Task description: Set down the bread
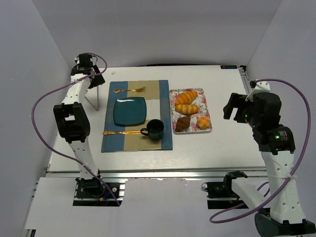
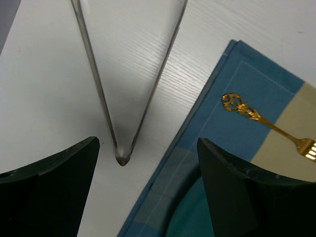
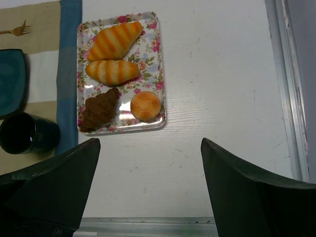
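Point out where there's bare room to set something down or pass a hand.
Free: the table right of the tray, the strip in front of the placemat, and the plate itself. Crowded: the tray, packed with four pastries including the bread, and the placemat's near edge, where mug and utensil sit beside the plate.

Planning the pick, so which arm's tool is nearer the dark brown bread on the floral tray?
Right. The right tool hovers beside the tray, right of the bread. The left tool hangs over the tongs, across the placemat from it.
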`<state>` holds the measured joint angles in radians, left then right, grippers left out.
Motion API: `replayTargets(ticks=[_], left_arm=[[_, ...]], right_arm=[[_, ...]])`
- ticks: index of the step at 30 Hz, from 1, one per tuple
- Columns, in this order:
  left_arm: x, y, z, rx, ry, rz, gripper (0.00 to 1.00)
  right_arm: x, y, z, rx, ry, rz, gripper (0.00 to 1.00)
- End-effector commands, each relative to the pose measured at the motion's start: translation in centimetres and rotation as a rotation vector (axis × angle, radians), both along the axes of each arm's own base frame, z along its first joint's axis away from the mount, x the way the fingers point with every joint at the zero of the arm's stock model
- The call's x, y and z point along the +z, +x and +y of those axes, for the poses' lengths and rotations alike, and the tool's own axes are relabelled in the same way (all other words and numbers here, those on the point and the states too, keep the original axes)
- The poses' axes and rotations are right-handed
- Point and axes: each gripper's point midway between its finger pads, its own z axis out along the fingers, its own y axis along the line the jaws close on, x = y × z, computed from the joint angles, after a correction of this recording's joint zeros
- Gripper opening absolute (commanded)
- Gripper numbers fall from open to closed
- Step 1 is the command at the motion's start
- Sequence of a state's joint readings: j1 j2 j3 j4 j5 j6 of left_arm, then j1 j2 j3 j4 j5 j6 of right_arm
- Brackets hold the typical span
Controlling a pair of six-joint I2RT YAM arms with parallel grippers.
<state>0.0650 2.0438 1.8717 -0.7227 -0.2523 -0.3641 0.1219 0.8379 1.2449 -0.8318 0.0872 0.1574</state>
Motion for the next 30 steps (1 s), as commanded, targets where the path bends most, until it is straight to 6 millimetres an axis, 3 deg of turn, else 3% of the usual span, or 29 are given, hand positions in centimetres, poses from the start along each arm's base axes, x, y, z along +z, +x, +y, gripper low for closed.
replayTargets(ticks=[1,5,19,30], left_arm=[[3.0,0.0,0.9,-0.011,0.017,-0.024,0.92],[1.8,-0.2,2.3,0.010,0.010,-0.012,0.92],[-4.9,0.5,2.4,-0.050,-0.046,0.093,0.90],[-8.4,-0.5,3.0,-0.050,-0.014,0.171,0.89]], right_arm=[[0.4,0.7,1.0,0.023,0.052,-0.031,0.89],[0.1,0.8,1.0,0.027,0.046,-0.024,0.89],[-1.2,1.1,0.7,0.024,0.016,0.017,0.89],[-2.5,1.3,0.7,0.007,0.026,0.051,0.89]])
